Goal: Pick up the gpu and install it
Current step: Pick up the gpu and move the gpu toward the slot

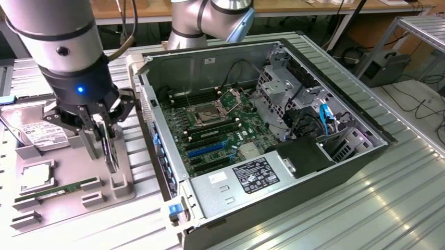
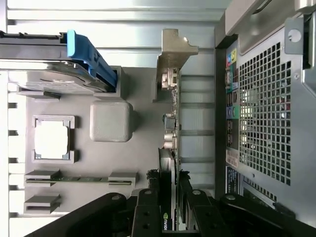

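The gpu [image 1: 106, 147] hangs on edge from my gripper above the grey holder tray [image 1: 66, 208], at the exterior view's left of the open computer case [image 1: 361, 156]. In the wrist view the gpu [image 2: 169, 123] shows edge-on, its silver bracket [image 2: 172, 54] at the far end. My gripper [image 1: 101, 156] has come down over the card from above. Its black fingers [image 2: 148, 210] sit tight against both faces of the card, and the gripper [image 2: 169, 200] is shut on it. The card's lower edge is clear of the holder. The motherboard [image 1: 215, 130] lies exposed inside the case.
The tray holds a silver hard drive [image 1: 35, 133] with a blue clip [image 2: 91, 54], a CPU [image 1: 35, 177] [image 2: 52, 138] and a green RAM stick [image 1: 59, 190] [image 2: 79, 179]. The case's rear grille [image 2: 266, 113] stands close beside the card. A power supply [image 1: 257, 174] sits at the case's near end.
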Motion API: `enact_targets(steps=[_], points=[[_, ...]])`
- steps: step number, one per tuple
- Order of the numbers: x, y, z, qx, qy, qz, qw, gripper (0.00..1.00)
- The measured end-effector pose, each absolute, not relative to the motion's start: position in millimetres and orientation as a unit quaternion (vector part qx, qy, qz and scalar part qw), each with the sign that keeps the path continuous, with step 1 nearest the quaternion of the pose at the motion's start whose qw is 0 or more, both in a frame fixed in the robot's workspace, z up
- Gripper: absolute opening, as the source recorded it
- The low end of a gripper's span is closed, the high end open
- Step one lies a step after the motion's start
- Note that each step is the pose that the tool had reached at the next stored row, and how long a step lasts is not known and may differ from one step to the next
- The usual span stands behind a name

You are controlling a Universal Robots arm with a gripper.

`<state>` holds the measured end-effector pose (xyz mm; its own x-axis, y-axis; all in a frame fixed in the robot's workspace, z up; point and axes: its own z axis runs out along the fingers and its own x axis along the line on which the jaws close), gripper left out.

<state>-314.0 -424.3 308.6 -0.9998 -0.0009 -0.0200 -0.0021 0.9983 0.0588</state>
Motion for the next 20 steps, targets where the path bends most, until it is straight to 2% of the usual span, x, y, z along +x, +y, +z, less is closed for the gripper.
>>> enact_targets(steps=[9,12,20], points=[[-307.1,-426.8,351.1,-0.003,0.999,0.03,0.01,0.26],[-300.9,-432.4,374.0,-0.005,0.999,0.031,0.01,0.26],[-287.0,-444.2,410.5,-0.007,0.999,0.034,0.01,0.26]])
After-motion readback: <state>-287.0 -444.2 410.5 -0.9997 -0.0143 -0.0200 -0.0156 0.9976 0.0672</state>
